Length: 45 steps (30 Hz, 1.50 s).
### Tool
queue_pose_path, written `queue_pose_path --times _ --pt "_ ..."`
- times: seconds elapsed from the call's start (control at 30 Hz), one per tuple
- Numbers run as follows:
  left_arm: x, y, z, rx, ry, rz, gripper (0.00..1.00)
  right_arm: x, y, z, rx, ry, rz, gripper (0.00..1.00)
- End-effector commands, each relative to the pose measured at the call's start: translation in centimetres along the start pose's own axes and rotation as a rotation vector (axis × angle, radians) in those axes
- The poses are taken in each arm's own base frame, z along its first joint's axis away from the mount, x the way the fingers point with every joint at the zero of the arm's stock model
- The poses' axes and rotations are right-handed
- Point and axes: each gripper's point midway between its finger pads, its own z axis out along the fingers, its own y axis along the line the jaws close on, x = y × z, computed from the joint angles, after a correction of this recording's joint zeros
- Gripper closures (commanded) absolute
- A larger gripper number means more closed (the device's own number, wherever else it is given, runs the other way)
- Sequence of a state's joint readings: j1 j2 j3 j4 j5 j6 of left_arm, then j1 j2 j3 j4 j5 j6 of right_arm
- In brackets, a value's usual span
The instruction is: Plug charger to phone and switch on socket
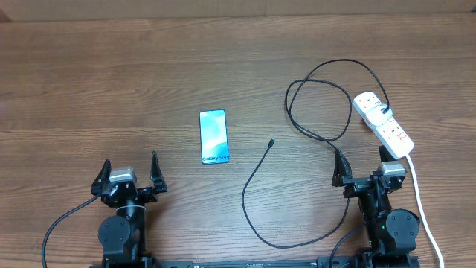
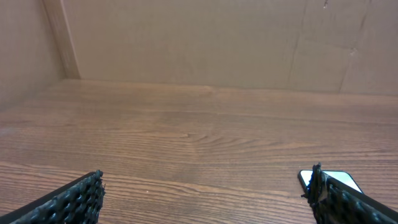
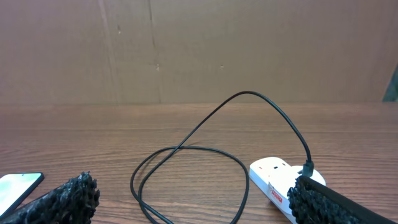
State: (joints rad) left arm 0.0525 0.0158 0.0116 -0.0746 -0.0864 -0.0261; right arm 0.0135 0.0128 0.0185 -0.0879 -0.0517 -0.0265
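Overhead view, recording phone (image 1: pixel 213 137) lying face-up mid-bench, charger (image 1: pixel 244 199) plugged into socket (image 1: pixel 383 123) at right edge and trailing its free tip toward phone, left gripper (image 1: pixel 131 165) and right gripper (image 1: pixel 361 160) standing agape, empty, along near edge, presumably awaiting pickup.

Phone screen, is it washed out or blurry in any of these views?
Overhead: the phone is evenly lit and sharp, its screen pale blue with no glare patch. Left wrist: only a corner shows at the bottom right, washed near white. Right wrist: just a pale corner at the left edge, detail lost.
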Motion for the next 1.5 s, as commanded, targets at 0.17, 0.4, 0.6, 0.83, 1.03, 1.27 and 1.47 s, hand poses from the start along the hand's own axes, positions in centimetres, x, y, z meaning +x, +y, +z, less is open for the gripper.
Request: queue_pose_path --times 0.17,0.4,0.6,0.83,1.03,1.27,1.47 --pt "0.0 -0.1 0.0 0.006 -0.008 0.003 0.0 0.1 -0.2 0.0 0.007 -0.007 -0.005 0.0" --pt "0.0 -0.1 0.0 0.006 -0.008 0.003 0.0 0.1 -0.2 0.0 0.007 -0.007 -0.005 0.0" --pt "0.0 -0.1 0.0 0.006 -0.009 0.003 0.01 0.1 -0.2 0.0 0.007 -0.007 -0.005 0.0" --pt "0.0 0.0 0.0 0.003 -0.009 0.003 0.0 0.1 -0.2 0.0 0.007 -0.007 -0.005 0.0" --pt "0.0 -1.4 -0.1 0.081 -0.007 -0.004 0.01 0.1 -0.2 0.0 0.007 -0.007 -0.005 0.0" --pt "0.1 -2.7 -0.2 0.158 -0.003 -0.004 0.0 0.1 -0.2 0.0 0.007 -0.007 -0.005 0.0" --pt "-0.2 -2.9 -0.3 0.168 -0.011 -0.024 0.01 0.1 -0.2 0.0 0.007 -0.007 -0.005 0.0"
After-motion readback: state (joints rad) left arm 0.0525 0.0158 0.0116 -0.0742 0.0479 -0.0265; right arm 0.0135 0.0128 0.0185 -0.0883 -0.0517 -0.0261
